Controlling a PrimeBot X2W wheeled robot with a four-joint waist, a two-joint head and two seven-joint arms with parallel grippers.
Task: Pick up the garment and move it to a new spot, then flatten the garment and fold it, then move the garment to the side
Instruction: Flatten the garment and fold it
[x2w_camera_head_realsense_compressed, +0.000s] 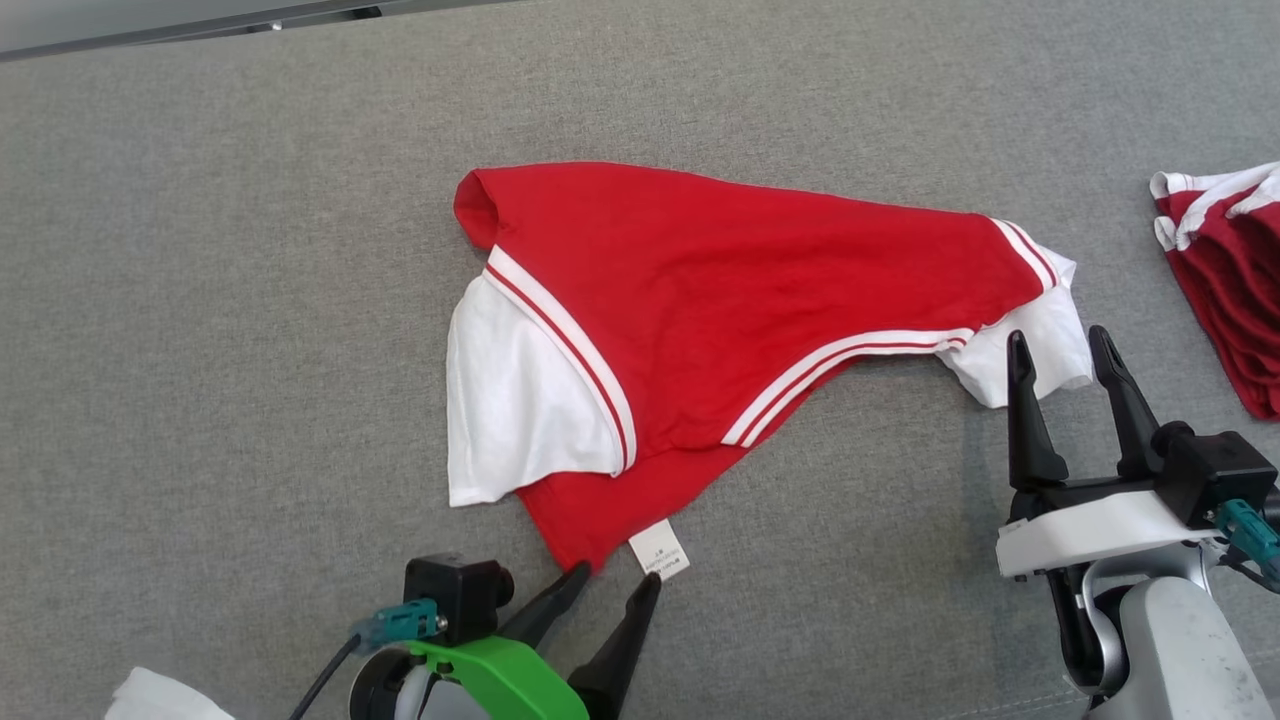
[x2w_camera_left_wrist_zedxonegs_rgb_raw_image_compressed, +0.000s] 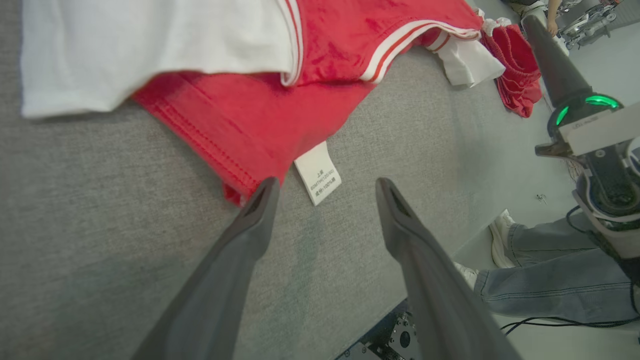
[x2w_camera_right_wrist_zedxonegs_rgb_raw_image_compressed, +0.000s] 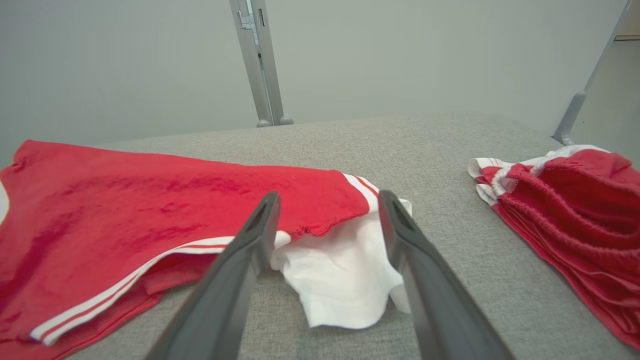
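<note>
The red garment (x2w_camera_head_realsense_compressed: 760, 290) with white sleeves lay spread near the middle of the grey table (x2w_camera_head_realsense_compressed: 250, 300), its white label (x2w_camera_head_realsense_compressed: 659, 550) poking out at the near corner. The left gripper (x2w_camera_head_realsense_compressed: 618, 575) stood wide and empty — fingertips just at that corner, beside the label — while the right gripper (x2w_camera_head_realsense_compressed: 1058, 338), likewise spread and holding nothing, was at the white sleeve on the garment's right end, well apart from a pile of red clothes (x2w_camera_head_realsense_compressed: 1230, 290).
</note>
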